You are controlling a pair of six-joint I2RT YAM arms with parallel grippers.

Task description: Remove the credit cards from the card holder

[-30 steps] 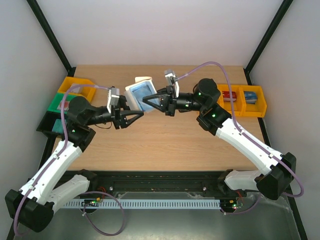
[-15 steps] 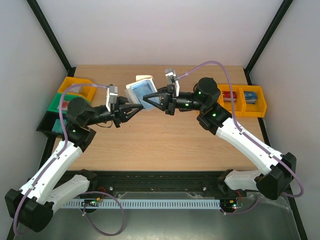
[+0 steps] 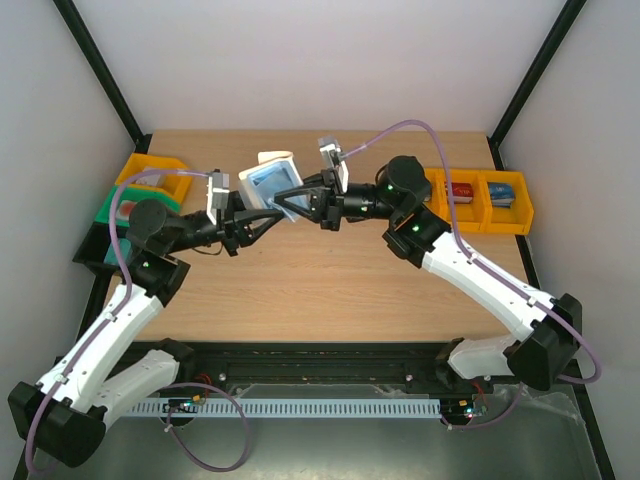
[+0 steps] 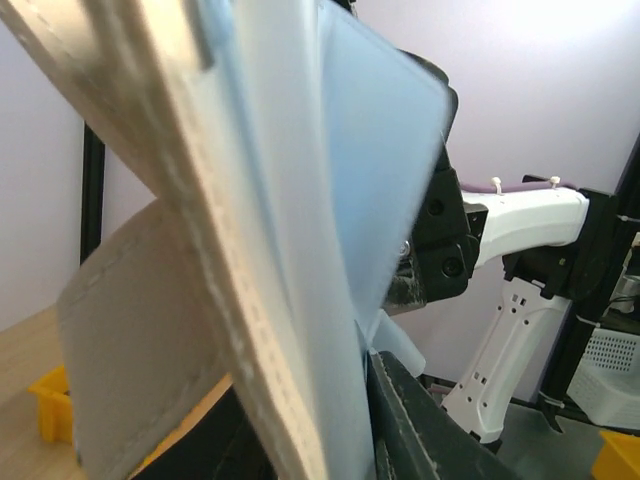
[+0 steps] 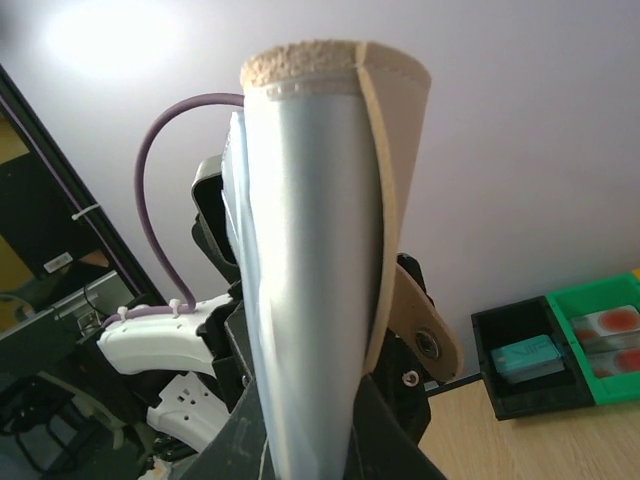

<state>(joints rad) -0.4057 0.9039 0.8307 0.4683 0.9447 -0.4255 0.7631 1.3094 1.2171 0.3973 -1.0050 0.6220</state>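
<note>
The card holder [image 3: 270,183], pale beige outside and blue inside, hangs open above the back middle of the table, held from both sides. My left gripper [image 3: 270,211] comes from the left and is shut on its lower edge; in the left wrist view the holder [image 4: 250,250] fills the frame, with one dark finger [image 4: 410,430] pressed against the blue lining. My right gripper [image 3: 287,201] is shut on the holder's right side, near the lower end; its view shows the holder [image 5: 310,250] upright between the jaws, snap tab [image 5: 415,330] hanging at the right. The credit cards are hidden.
Two yellow bins [image 3: 505,200] with small red and blue items stand at the right rear. At the left edge are a yellow bin [image 3: 150,172], a green bin [image 3: 120,208] and a black bin [image 3: 100,250]. Black frame posts flank the table.
My left gripper has reached up to the card holder and closed on its lower edge. Both grippers and the holder have shifted slightly to the left.
</note>
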